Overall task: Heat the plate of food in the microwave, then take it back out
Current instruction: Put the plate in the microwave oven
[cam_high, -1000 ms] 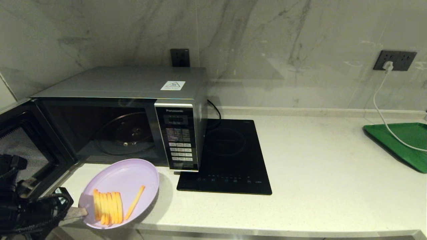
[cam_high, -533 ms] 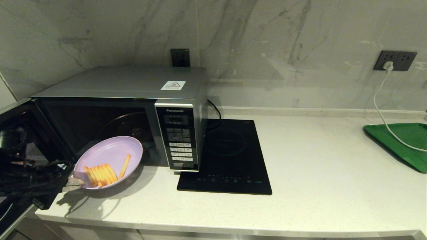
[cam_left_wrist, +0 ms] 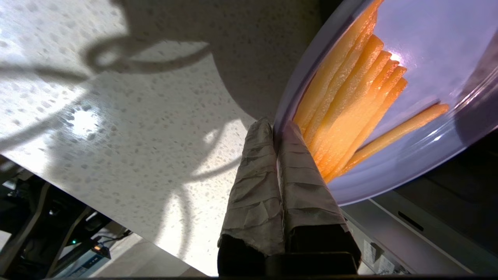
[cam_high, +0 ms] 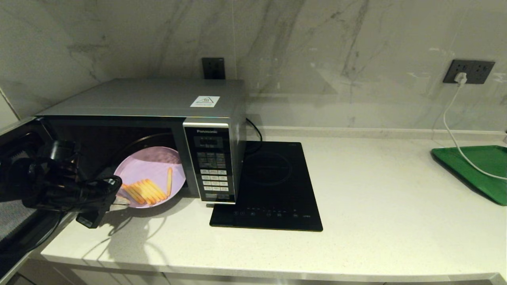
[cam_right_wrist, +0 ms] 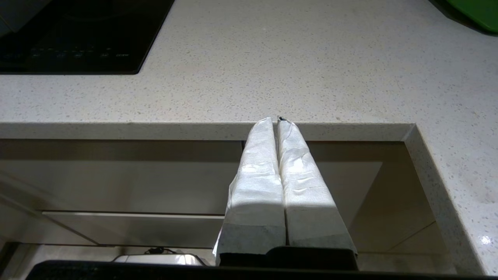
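left pincer (cam_left_wrist: 275, 130): clamped on plate (cam_high: 152, 170) rim | plate: partly inside open microwave (cam_high: 158, 99) | right pincer (cam_right_wrist: 277, 121): closed, below bench (cam_right_wrist: 272, 58) edge

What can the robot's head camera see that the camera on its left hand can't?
Only the head view shows the whole microwave with its door open, the black cooktop, the green tray and the white cable plugged into the wall.

Only the left wrist view shows, close up, the left gripper pinching the plate's rim between its shut fingers.

Both show the plate of food with its fries, held at the microwave's opening, and the pale countertop.
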`<state>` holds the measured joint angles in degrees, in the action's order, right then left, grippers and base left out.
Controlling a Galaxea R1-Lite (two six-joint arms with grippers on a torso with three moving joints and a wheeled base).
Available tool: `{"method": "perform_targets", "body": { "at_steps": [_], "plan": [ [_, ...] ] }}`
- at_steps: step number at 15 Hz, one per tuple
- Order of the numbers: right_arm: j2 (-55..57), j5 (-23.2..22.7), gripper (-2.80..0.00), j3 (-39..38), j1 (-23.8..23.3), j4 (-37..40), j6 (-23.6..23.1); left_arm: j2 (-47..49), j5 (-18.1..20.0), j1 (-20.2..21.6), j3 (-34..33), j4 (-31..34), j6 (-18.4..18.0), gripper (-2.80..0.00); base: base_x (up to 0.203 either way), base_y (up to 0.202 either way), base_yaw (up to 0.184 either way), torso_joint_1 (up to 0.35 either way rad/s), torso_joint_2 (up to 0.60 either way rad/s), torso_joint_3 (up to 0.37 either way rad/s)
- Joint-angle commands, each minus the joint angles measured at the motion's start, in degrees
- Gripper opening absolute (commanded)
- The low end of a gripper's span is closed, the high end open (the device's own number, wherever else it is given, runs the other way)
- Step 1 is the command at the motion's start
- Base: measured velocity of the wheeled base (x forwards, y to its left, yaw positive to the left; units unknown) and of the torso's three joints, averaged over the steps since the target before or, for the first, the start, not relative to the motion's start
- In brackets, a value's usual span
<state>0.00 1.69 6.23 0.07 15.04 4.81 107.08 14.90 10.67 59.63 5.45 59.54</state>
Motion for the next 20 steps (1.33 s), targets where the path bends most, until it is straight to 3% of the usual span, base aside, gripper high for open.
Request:
{"method": "perform_targets", "body": {
  "at_steps": [1, 20],
  "plan": [
    [0.0, 0.0, -2.8, 0.01, 0.01, 0.07, 0.03, -0.81, 0.04, -0.73, 0.89, 0.77, 1.42, -2.8, 0.0, 0.0, 0.0, 0.0, 0.0, 0.0],
    [0.0, 0.01, -2.8, 0.01, 0.04, 0.07, 0.03, 3.61, 0.48, -1.09, 10.98, 1.32, 18.45, -2.8, 0.0, 0.0, 0.0, 0.0, 0.0, 0.0]
  ]
}}
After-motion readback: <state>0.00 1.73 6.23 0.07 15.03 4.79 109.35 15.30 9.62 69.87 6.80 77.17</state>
